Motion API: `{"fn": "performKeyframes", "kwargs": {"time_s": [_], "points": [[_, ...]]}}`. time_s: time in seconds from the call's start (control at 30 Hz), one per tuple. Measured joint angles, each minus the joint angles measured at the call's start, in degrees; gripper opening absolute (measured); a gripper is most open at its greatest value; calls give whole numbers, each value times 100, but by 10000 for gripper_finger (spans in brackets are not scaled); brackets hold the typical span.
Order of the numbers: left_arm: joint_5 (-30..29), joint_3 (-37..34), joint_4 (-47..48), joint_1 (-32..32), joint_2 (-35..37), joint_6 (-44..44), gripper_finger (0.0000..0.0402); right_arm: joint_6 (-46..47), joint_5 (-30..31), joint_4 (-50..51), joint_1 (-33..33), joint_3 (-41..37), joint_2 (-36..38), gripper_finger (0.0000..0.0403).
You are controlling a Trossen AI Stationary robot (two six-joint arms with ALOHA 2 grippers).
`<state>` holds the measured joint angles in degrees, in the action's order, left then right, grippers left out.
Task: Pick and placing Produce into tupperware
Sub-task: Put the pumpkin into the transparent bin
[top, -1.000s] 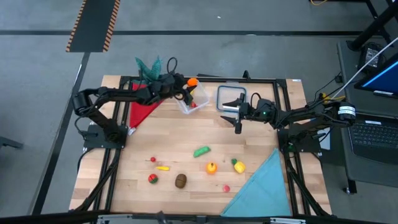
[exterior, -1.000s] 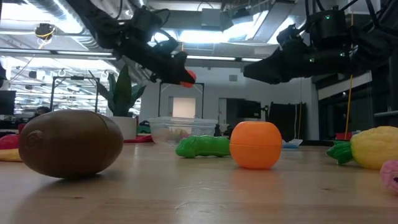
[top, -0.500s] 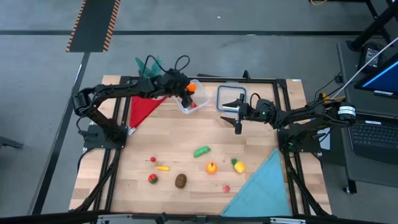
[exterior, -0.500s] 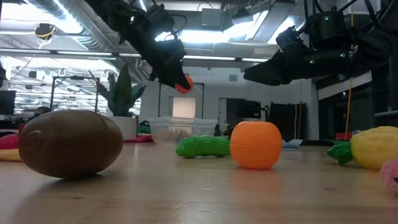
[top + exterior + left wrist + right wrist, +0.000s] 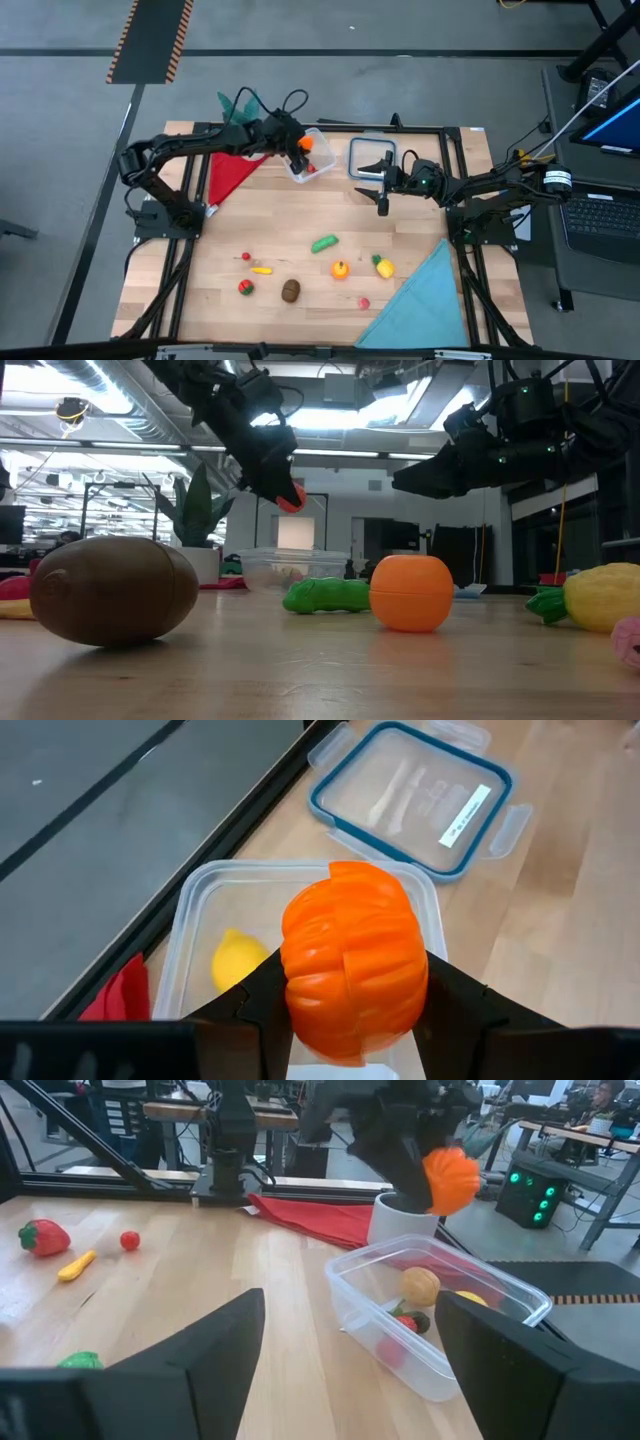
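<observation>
Writing: the lid (image 5: 412, 792) is carrying a white label strip, its text too small to read.
Left end effector (image 5: 355, 1010): it is hanging above the tupperware (image 5: 309, 157), clenched on an orange pumpkin-like piece (image 5: 352, 972) of the produce.
Right end effector (image 5: 381, 186): it is waiting just beside the tupperware, on the lid's side, its fingers spread wide and grasping nothing.
Tupperware: it is sitting at the far edge of the tabletop (image 5: 300, 225), with the lid lying flat just beside it.
Left wrist view only: a yellow lemon (image 5: 238, 960) is lying inside the tupperware, under the pumpkin piece.
Right wrist view only: a tan round piece (image 5: 420, 1287) and red pieces (image 5: 392, 1348) are also lying inside the tupperware; a strawberry (image 5: 44, 1236) and a small red ball (image 5: 129, 1239) are lying well away from it.
Low view only: a brown kiwi (image 5: 113, 590), a green piece (image 5: 326, 596) and an orange (image 5: 411, 593) are resting nearer the camera than the tupperware.
Change: a second ago the left end effector was already holding the pumpkin piece over the tupperware; it has moved only slightly since.
</observation>
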<state>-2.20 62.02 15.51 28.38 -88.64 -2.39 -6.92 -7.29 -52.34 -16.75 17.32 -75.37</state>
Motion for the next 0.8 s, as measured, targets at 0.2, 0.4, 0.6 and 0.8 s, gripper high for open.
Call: {"fn": "performKeyframes", "kwargs": {"time_s": [0.2, 0.4, 0.6, 0.8], "points": [[2, 0, -11, 24, -387, -4, 152, 22, -2, 13, -2, 0, 0, 294], [274, -3, -257, 181, -930, -3, 152, 22, -2, 13, -1, 0, 0, 294], [522, -5, -568, 305, -1242, -2, 152, 22, 0, 13, -2, 0, 0, 294], [632, -7, -785, 365, -1334, 22, 152, -91, 2, 31, -2, 2, 0, 294]]}}
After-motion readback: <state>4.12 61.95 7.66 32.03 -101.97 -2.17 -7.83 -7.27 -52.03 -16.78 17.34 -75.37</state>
